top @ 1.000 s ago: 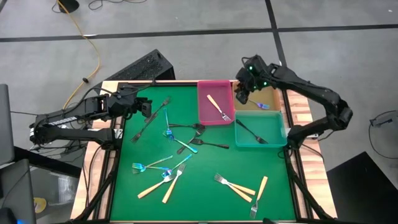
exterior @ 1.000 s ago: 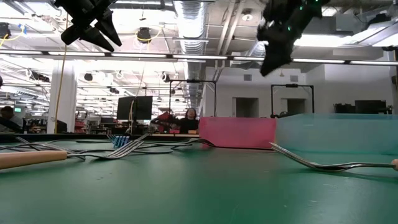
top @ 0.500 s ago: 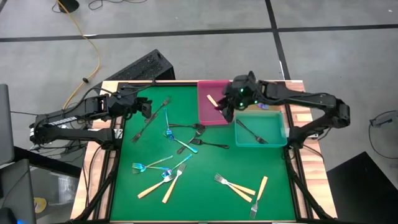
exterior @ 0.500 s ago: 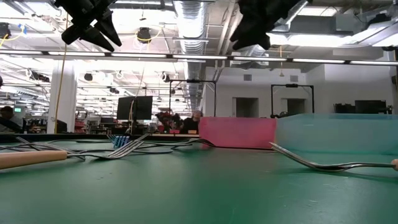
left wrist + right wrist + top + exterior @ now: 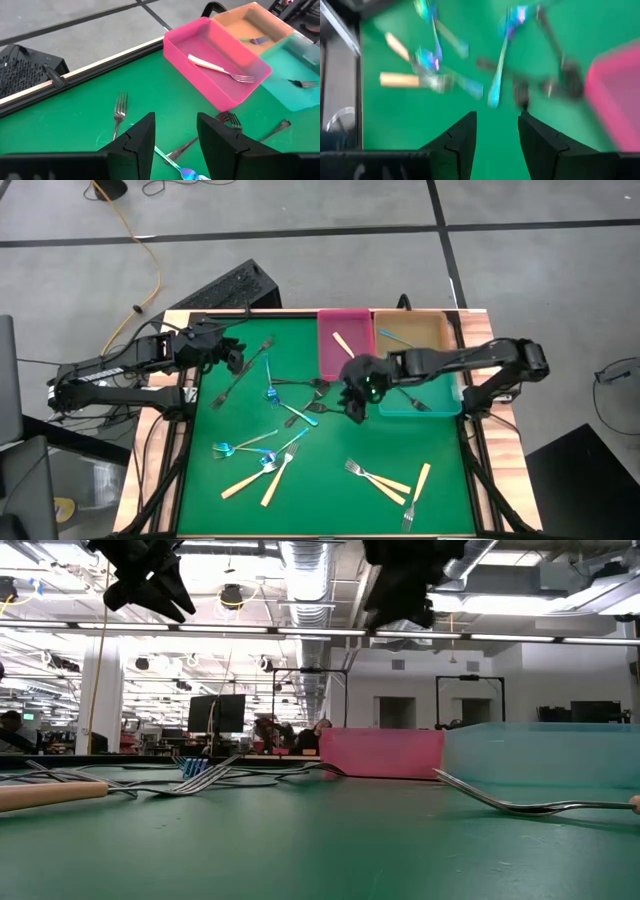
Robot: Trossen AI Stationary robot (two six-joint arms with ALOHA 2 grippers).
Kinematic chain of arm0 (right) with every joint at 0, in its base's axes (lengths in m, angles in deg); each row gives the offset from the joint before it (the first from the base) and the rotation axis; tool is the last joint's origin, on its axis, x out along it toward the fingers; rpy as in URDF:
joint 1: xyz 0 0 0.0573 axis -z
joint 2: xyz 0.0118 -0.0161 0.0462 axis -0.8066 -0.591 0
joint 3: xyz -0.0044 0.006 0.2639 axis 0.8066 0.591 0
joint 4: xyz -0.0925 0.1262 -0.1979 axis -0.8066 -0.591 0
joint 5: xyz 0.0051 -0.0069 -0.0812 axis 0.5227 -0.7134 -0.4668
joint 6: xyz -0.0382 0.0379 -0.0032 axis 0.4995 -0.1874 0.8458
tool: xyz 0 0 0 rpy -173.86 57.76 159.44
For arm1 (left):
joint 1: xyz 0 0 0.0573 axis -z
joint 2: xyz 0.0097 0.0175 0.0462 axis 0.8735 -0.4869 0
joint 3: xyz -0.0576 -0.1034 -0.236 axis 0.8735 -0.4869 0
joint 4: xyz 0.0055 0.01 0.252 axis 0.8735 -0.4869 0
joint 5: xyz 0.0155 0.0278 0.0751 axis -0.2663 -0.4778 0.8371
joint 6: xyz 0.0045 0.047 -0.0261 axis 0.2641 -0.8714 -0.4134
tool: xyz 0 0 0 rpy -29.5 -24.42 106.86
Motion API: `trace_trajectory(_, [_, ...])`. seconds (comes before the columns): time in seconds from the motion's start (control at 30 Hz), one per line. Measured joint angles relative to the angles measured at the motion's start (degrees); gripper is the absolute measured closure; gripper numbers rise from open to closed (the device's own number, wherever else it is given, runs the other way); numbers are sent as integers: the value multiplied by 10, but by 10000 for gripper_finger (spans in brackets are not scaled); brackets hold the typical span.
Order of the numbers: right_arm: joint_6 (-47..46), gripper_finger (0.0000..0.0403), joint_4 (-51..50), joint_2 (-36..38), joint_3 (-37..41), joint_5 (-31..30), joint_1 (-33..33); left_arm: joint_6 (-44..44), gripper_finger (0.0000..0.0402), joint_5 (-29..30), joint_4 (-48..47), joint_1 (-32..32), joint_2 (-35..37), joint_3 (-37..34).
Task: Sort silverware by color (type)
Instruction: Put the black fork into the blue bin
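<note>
Right pincer [image 5: 356,402], spread and empty, has swung from the orange bin [image 5: 415,330] out over the loose forks [image 5: 335,411]: next pick; left pincer [image 5: 236,356] spread, waiting

Green table [image 5: 330,480] with forks and bins
Loose forks [image 5: 285,415] lie scattered on it; pink [image 5: 330,340], tan [image 5: 415,330] and teal [image 5: 440,402] bins sit along its far-right part.

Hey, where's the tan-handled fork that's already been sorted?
In the high view, the tan-handled fork lies alone in the pink bin at the table's far edge, just left of the orange bin.
</note>
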Motion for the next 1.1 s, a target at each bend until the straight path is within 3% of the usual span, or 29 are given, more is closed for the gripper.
trace_trajectory(0.2, [-66,237,4,-32,-2,-3,-67,-7,272,-3,-1,0,0,0])
trace_trajectory(0.8, [-277,237,-126,-72,0,-28,-235,-3,272,-2,-1,0,0,0])
trace_trajectory(1.0, [-297,237,-118,-93,0,-40,-262,-3,272,-1,-1,0,0,0])
trace_trajectory(1.1, [-263,237,-107,-109,-1,-43,-256,-3,272,0,-1,0,0,0])
